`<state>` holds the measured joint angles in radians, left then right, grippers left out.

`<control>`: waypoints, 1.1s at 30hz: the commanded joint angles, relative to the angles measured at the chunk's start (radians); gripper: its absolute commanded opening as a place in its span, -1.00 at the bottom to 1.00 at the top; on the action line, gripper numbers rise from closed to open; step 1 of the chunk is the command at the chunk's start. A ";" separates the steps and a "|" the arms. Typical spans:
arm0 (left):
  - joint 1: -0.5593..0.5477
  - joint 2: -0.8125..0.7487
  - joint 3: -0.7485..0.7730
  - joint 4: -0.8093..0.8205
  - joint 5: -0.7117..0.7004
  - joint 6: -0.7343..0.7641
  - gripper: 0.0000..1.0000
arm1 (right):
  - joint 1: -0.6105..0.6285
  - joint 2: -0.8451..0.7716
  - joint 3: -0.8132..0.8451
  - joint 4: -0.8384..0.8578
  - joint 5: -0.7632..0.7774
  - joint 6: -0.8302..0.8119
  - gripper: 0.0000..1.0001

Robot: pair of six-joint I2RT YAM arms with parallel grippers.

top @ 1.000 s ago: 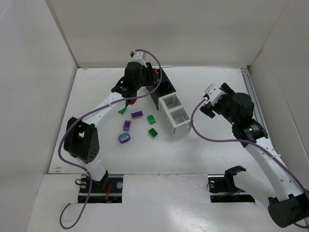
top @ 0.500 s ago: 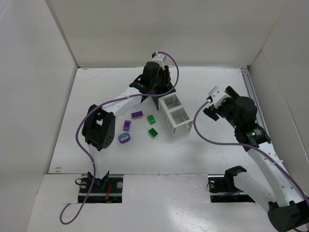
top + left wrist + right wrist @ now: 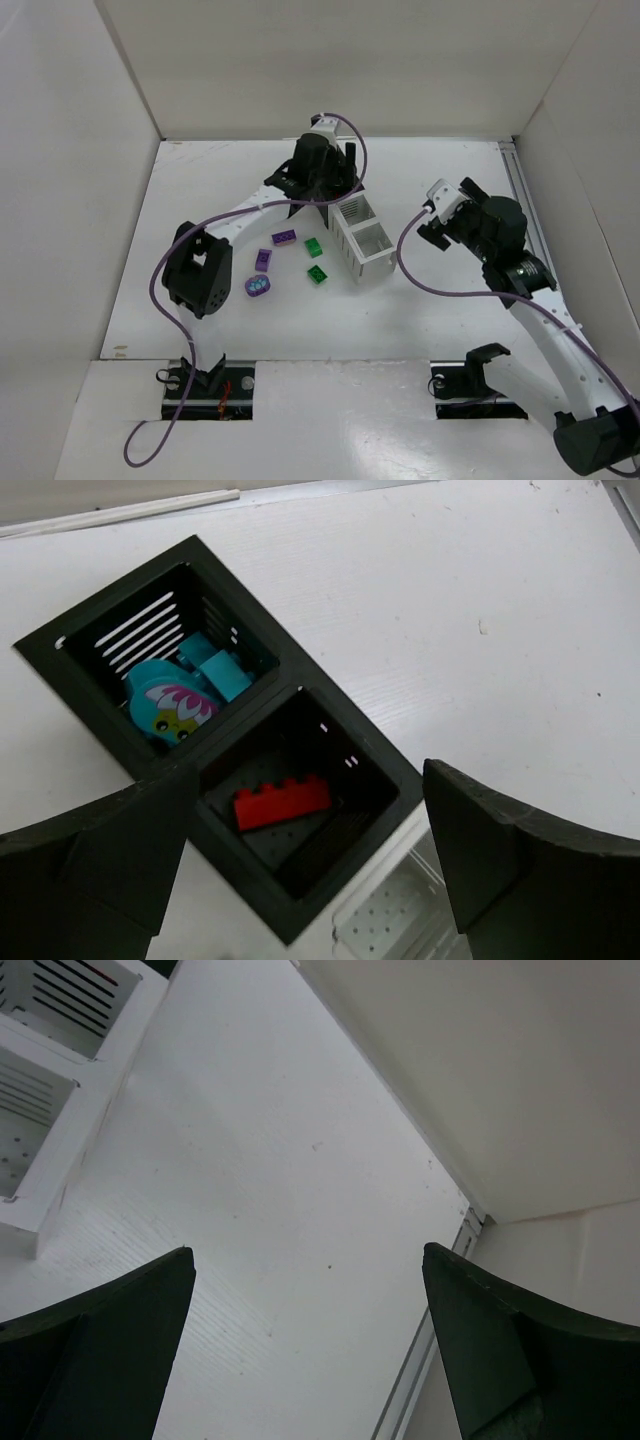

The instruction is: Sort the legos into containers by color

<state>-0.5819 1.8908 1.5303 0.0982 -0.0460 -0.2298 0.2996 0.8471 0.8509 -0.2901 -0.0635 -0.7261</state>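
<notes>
Quick look at where the sorting's at: the left gripper (image 3: 310,830) is hanging right over the two black bins with its fingers spread wide and nothing between them, so it's let go. Straight below it, the nearer black bin (image 3: 350,748) has a red brick (image 3: 282,802) lying flat on the floor, and the farther black bin (image 3: 150,630) holds a cyan heart-shaped piece (image 3: 165,700) with a little face printed on it, plus a cyan brick (image 3: 215,665) tucked in beside it. From the overhead cam, the left arm covers most of the black bins, and the two white bins (image 3: 370,226) stick out toward the front of the row. I can't see anything inside them. There's a loose bunch out on the table (image 3: 200,170) just left of the white bins: a purple brick (image 3: 284,237), a second purple brick (image 3: 263,259), a round purple piece (image 3: 257,287), a green brick (image 3: 314,246) and another green brick (image 3: 318,273). The right gripper (image 3: 305,1310) is off to the right of the bins, well apart from them, up in the air, fingers wide apart too and carrying nothing
</notes>
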 commanded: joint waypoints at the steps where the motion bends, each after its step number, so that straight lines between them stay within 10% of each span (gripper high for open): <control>1: -0.004 -0.203 -0.042 0.028 -0.048 -0.011 0.87 | 0.013 0.053 0.051 0.025 -0.085 -0.021 1.00; 7: -0.004 -0.491 -0.202 -0.127 -0.257 -0.152 1.00 | 0.222 0.243 0.174 0.043 -0.014 -0.079 1.00; 21: 0.036 -1.036 -0.571 -0.966 -0.600 -1.094 1.00 | 0.510 1.012 0.796 0.080 -0.192 -0.024 1.00; 33: 0.036 -1.294 -0.702 -1.035 -0.536 -1.157 1.00 | 0.519 1.592 1.440 -0.109 -0.234 -0.014 1.00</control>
<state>-0.5480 0.6037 0.8551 -0.9081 -0.5934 -1.3537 0.8146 2.3997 2.1464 -0.3538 -0.3004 -0.7620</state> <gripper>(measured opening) 0.997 0.995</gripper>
